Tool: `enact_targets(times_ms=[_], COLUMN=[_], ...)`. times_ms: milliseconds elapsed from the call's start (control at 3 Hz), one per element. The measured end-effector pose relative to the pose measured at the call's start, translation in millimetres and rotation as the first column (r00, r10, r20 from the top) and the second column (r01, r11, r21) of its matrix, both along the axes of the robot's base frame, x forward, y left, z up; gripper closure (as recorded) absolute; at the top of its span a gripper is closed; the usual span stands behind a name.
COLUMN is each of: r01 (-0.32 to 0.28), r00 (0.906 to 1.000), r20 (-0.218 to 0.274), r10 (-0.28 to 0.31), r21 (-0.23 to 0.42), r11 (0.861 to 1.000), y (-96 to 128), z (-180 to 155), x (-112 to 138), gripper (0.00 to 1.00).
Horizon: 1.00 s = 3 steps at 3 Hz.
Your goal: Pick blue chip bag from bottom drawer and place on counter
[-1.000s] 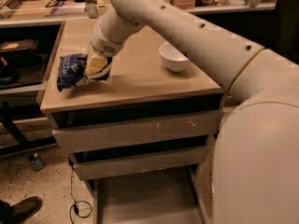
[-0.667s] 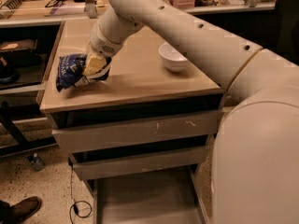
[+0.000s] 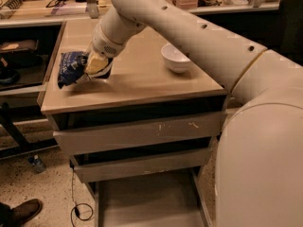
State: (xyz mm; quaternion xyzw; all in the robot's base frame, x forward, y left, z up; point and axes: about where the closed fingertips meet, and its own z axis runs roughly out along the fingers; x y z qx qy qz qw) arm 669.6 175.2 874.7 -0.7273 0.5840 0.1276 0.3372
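The blue chip bag (image 3: 70, 68) lies on the counter (image 3: 142, 82) near its left edge. My gripper (image 3: 96, 65) is at the bag's right side, reaching down from the big white arm, and its yellowish fingers (image 3: 94, 62) are opening at the bag. The bag's right part is hidden behind the fingers. The bottom drawer (image 3: 151, 200) is pulled open below, and its flat floor is bare.
A white bowl (image 3: 175, 56) stands on the counter to the right of the gripper. Two drawers with plain face panels (image 3: 137, 134) sit under the counter. A long cluttered worktop (image 3: 42, 6) runs along the back. A shoe (image 3: 21, 212) is on the floor at bottom left.
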Motion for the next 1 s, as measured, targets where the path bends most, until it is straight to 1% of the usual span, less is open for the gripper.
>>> enact_targets(times_ms=[333, 667, 1000], r01=[0.0, 0.0, 0.0], r00=[1.0, 1.0, 1.0], r20=[0.0, 0.0, 0.0], r10=[0.0, 0.0, 0.0], r21=[0.0, 0.0, 0.0], r11=[1.0, 1.0, 1.0], y=[0.0, 0.1, 0.1], z=[0.0, -0.1, -0.1], x=[0.0, 0.0, 0.0], gripper=[0.11, 0.0, 0.0])
